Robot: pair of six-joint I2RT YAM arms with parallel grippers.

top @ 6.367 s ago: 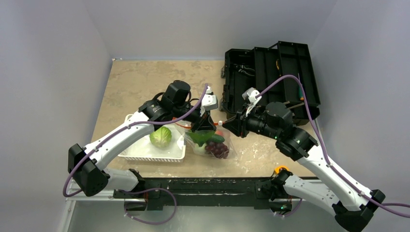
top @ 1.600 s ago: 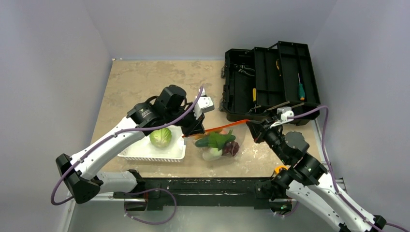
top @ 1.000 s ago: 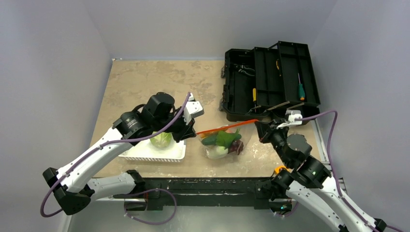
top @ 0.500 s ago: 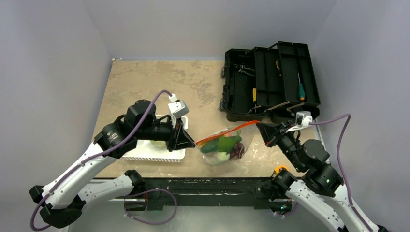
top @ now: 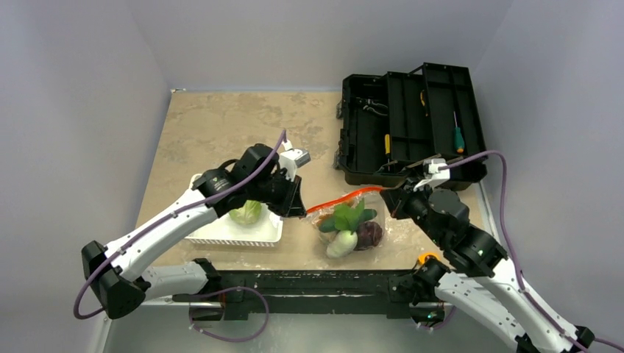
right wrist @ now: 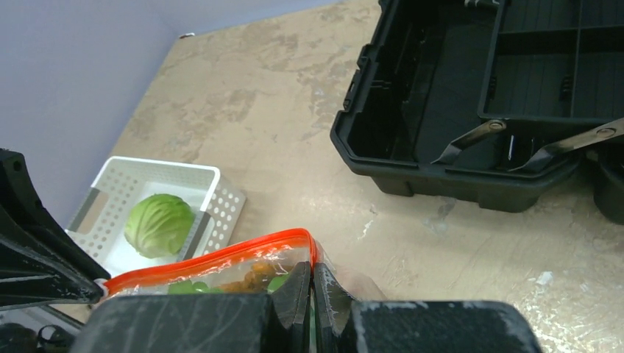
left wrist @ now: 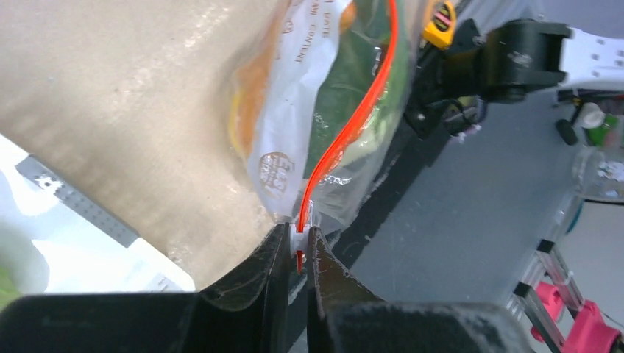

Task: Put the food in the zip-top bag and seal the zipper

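Left gripper (top: 300, 209) and right gripper (top: 384, 197), clenched on the zipper (top: 342, 198) ends, have moved apart; the cabbage (top: 246, 213) remains outside the bag (top: 353, 229).

Lighting and picture quality: soft, even light from overhead, moderately bright.
Top view: evenly lit, with soft shadows on the table (top: 221, 125). Left wrist view: white glare on the bag (left wrist: 294, 110), basket (left wrist: 110, 254) washed out, near fingers (left wrist: 250, 287) dark and blurred. Right wrist view: background sharp, lower edge dark.
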